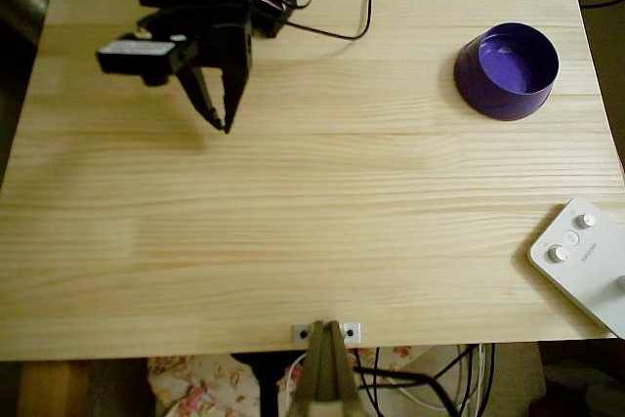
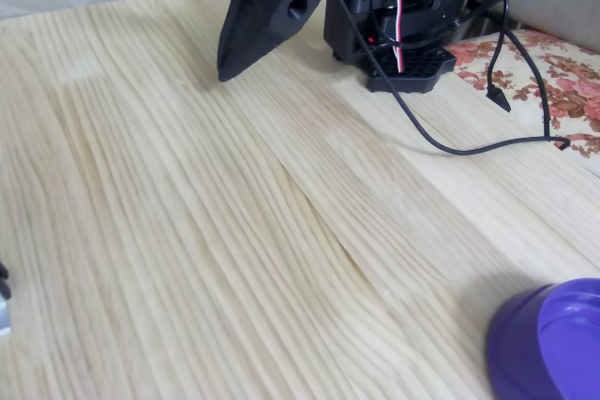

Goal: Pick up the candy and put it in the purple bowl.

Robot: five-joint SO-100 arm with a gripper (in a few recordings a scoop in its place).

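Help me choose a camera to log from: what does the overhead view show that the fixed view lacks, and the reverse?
Overhead alone: the white plastic device with round knobs at the table's lower right edge, and a clamp at the near edge. Fixed view, closer up: a flowered cloth beside the table. Both: the pale wooden table, the black two-finger gripper near its tips-together pose, the arm's black cable, and the round deep-purple plastic bowl, cut off at the fixed view's corner.
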